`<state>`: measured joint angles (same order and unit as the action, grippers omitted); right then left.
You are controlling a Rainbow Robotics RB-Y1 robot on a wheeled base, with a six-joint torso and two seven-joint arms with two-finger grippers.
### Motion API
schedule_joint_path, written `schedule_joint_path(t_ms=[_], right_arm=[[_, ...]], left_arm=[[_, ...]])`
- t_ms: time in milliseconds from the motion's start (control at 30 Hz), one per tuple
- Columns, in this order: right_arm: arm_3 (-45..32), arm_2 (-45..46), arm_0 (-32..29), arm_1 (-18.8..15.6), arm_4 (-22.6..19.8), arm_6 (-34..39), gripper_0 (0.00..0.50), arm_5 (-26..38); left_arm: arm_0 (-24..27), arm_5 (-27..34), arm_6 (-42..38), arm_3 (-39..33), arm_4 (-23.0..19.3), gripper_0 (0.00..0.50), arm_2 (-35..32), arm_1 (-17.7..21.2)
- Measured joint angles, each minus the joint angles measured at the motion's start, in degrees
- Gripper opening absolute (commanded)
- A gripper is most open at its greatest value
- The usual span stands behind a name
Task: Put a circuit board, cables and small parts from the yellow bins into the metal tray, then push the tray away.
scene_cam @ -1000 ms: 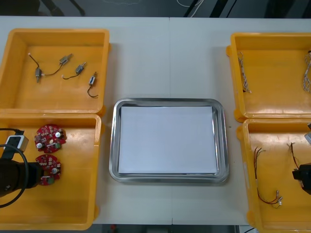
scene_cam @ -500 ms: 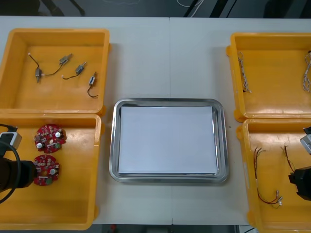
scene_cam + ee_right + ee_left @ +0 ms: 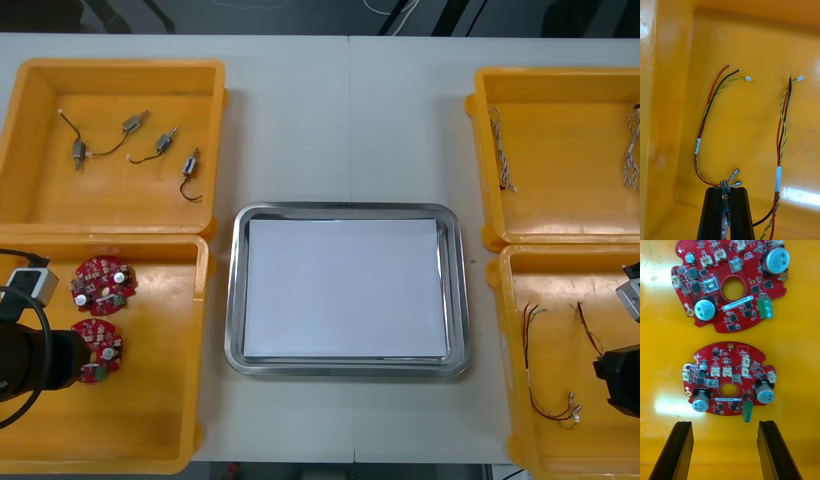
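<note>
Fingers (image 3: 677,450) of the left gripper (image 3: 725,423) stand spread just short of the near circuit board (image 3: 728,384), while the right gripper (image 3: 726,191) pinches a red and yellow cable (image 3: 697,145).

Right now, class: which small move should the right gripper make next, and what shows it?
Probably lift straight up: the right gripper, in the near right yellow bin, is shut on a red and yellow cable, and the metal tray lies to its left. The left gripper stands open before a circuit board.
</note>
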<state>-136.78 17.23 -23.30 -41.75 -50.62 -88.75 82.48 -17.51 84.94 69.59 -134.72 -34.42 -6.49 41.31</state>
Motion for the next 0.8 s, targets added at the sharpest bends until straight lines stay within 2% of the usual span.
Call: schedule_joint_path(t_ms=[200,467,500,533,567,633,667,700,800], right_arm=[[-0.01,0.0,-0.01,0.0,1.35,-0.01,0.0,0.0],[-0.01,0.0,-0.01,0.0,3.31,-0.02,0.0,0.0],[-0.01,0.0,-0.01,0.0,3.86,-0.02,0.017,0.0],[-0.01,0.0,-0.01,0.0,4.42,-0.02,0.042,0.0],[-0.01,0.0,-0.01,0.0,4.89,-0.02,0.132,0.0],[-0.01,0.0,-0.01,0.0,5.27,-0.02,0.361,0.0],[-0.01,0.0,-0.01,0.0,5.3,-0.02,0.408,0.0],[-0.01,0.0,-0.01,0.0,5.31,-0.02,0.489,0.0],[-0.01,0.0,0.0,0.0,5.31,-0.02,0.5,0.0]], left_arm=[[0.0,0.41,-0.02,-0.54,0.34,0.5,0.15,-2.12],[0.0,-0.37,-0.05,-0.54,3.29,0.5,2.58,-3.39],[-0.03,-0.89,-0.05,-0.54,3.61,0.5,2.94,-3.42],[-0.11,-1.54,-0.06,-0.54,3.92,0.5,3.22,-3.45],[-0.27,-2.28,-0.06,-0.54,4.23,0.5,3.48,-3.48],[-0.86,-3.72,-0.06,-0.54,4.87,0.5,3.97,-3.5],[-1.27,-4.61,-0.07,-0.54,5.27,0.5,4.21,-3.5],[-1.67,-5.32,-0.07,-0.54,5.69,0.5,4.46,-3.5],[-2.8,-6.54,-0.07,-0.54,6.91,0.5,5.18,-3.5]])
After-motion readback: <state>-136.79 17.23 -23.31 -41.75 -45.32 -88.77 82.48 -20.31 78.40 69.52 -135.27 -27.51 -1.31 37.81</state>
